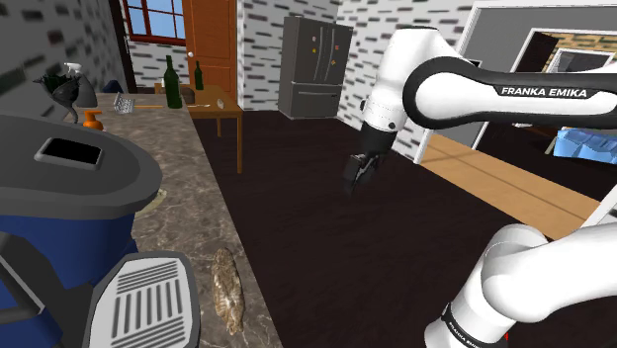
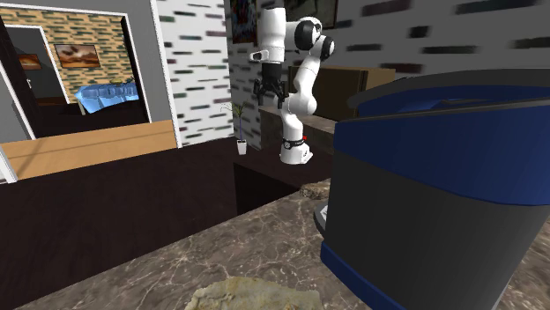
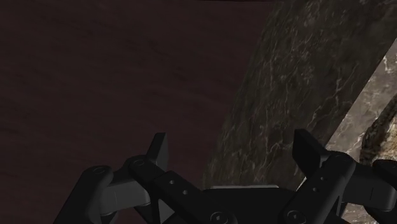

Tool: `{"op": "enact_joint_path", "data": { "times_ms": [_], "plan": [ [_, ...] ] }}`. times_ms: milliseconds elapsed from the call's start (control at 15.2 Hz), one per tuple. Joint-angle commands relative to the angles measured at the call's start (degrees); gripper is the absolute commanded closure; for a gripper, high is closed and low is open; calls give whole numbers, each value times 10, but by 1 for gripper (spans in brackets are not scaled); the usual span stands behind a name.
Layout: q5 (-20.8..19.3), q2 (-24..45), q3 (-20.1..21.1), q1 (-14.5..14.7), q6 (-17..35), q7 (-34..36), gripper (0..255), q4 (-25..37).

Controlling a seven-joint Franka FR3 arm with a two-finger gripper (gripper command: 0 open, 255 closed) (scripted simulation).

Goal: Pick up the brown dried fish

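Note:
The brown dried fish lies flat on the marble counter near its edge, low in the shoulder view. Its mottled top also shows at the bottom of the second exterior view. My black gripper hangs in the air over the dark floor, off the counter's edge, above the fish and to the shoulder view's right of it. In the wrist view the gripper is open with nothing between its fingers. The counter's side wall lies ahead of it, and a mottled brown patch, likely the fish, sits beyond the right finger.
A large blue and grey bin-like object stands on the counter close to the fish, with a grey ribbed lid beside it. Dark bottles and a wooden table are further back. A grey fridge stands against the brick wall.

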Motion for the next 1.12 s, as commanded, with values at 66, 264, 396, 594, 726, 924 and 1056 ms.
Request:
{"op": "enact_joint_path", "data": {
  "times_ms": [66,264,396,594,726,924,1056],
  "plan": [
    [11,21,47,7,41,50,0,-10],
    [14,56,95,9,80,101,0,-6],
    [12,83,129,7,106,137,0,1],
    [-2,132,181,-2,142,194,0,19],
    [-19,169,216,-12,164,237,0,35],
    [-62,233,273,-33,192,309,0,65],
    [-105,282,313,-49,205,365,0,90]
  ]
}}
